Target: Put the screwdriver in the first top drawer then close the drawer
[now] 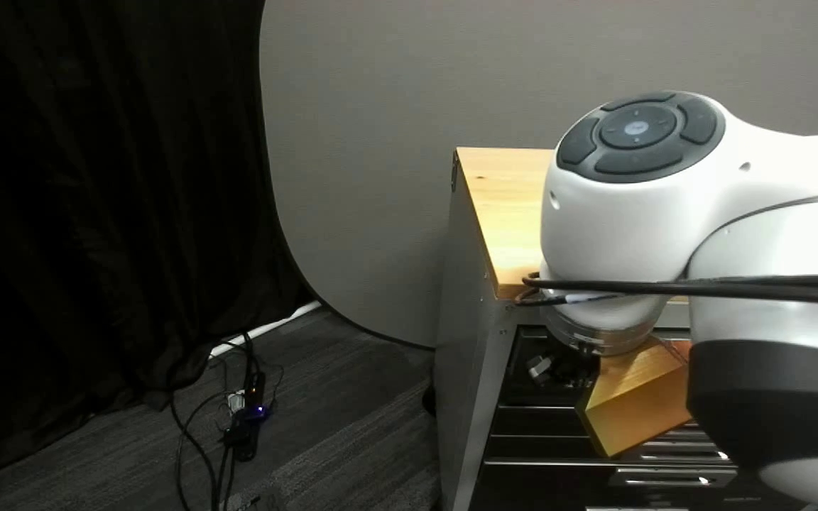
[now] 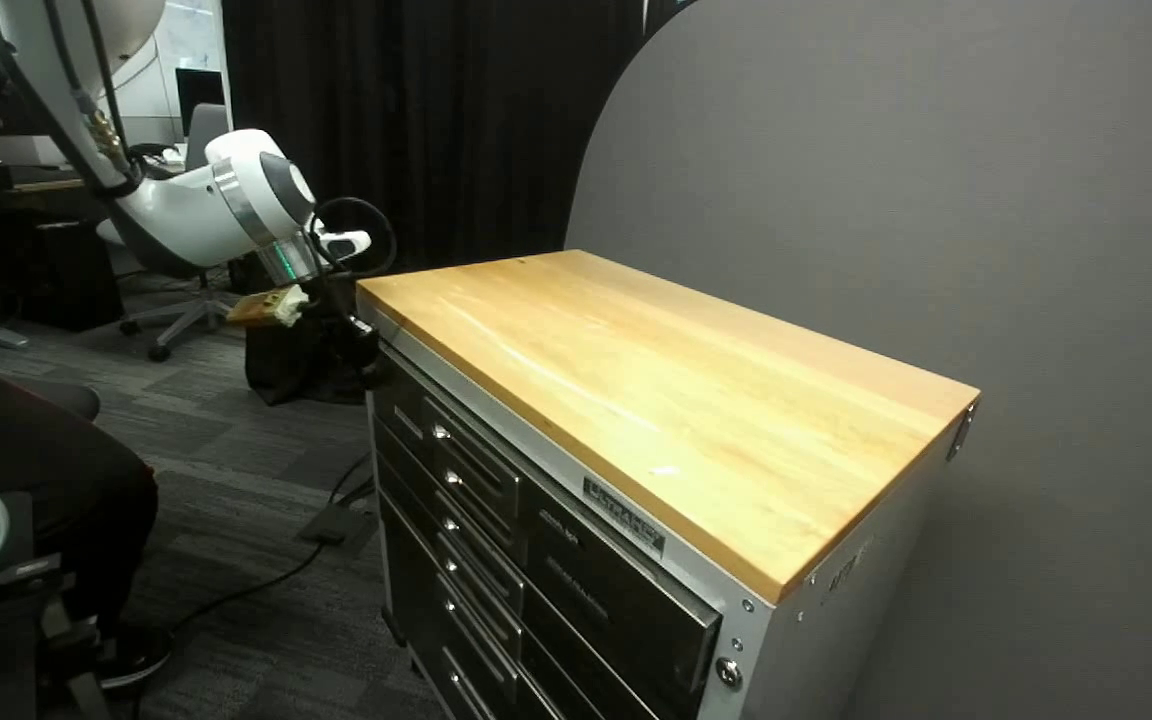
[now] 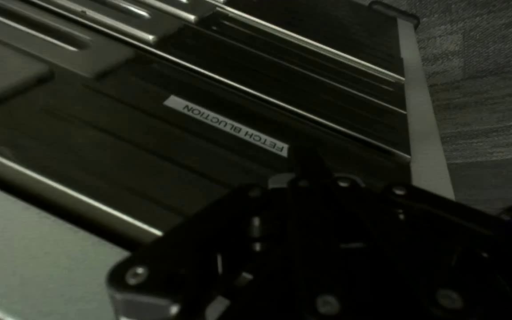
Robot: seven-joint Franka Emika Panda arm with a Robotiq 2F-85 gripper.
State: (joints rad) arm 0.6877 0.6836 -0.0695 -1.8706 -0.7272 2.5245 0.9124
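The top drawer point(image 2: 626, 575) is the dark grey front just under the wooden top. It looks shut or nearly shut, and its inside is hidden. In the wrist view the top drawer front point(image 3: 87, 151) fills the left and middle. My gripper point(image 3: 311, 166) looks shut, its dark fingertips together at or very near this front, by the end of a label. I cannot tell whether they touch. In both exterior views the gripper point(image 1: 559, 370) is at one end of the drawer front, partly hidden; it also shows dark beyond the cabinet corner point(image 2: 361, 350). The screwdriver is out of view.
The cabinet's wooden top point(image 2: 656, 390) overhangs the drawers. Lower drawers point(image 2: 476, 610) with silver handles are below. A wooden-coloured block point(image 1: 636, 408) is fixed at the wrist. A black cable point(image 1: 664, 287) runs along the arm. A person's leg point(image 2: 46, 480) and floor cables point(image 1: 210, 454) are nearby.
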